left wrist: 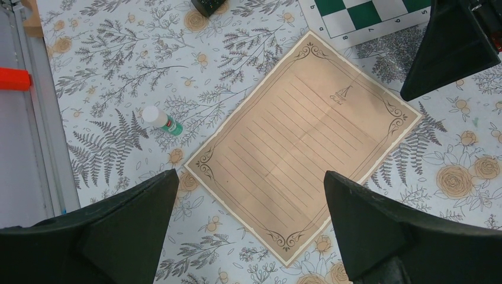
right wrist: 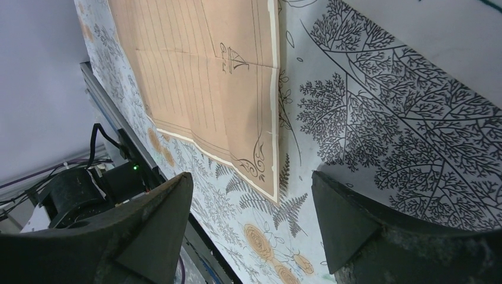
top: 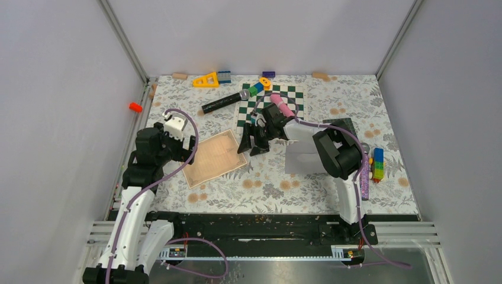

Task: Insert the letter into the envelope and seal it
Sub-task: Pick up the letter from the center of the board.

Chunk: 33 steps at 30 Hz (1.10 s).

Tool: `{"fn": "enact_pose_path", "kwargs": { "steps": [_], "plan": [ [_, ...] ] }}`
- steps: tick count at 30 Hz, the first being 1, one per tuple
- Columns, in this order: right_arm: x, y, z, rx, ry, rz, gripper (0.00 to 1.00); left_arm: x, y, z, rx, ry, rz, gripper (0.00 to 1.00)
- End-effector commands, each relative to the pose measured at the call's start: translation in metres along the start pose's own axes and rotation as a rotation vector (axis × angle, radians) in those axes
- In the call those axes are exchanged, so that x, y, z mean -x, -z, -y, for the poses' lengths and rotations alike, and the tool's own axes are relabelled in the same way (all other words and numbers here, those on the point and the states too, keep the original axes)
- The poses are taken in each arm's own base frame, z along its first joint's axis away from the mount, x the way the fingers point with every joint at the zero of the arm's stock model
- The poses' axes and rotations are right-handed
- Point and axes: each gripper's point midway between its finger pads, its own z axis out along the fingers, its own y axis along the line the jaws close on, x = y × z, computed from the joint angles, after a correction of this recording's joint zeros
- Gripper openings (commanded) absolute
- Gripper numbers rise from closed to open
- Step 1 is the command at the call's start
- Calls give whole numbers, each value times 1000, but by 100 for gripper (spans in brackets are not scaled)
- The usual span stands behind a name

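We find the letter (top: 214, 157) flat on the table (top: 266, 190), apart from the envelope (top: 301, 160) to its right. The left gripper (left wrist: 250, 177) above it and the right gripper (top: 251, 145) beside it both gape empty.

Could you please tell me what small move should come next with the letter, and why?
Probably bring the right gripper onto the right edge of the letter and pinch it. The letter lies flat and unheld. The left gripper hangs open right above it. The right gripper is open and empty too, and the envelope lies apart.
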Motion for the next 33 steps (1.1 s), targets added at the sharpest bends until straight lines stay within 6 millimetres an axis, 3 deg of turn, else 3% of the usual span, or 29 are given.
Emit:
{"fn": "enact_pose_path", "kwargs": {
  "steps": [1, 33],
  "plan": [
    [-9, -9, -1, 20, -27, -30, 81, 15, 2, 1, -5, -33, 68, 99],
    [-23, -28, 3, 121, -129, -66, 78, 16, 5, 3, -11, -39, 83, 99]
  ]
}}
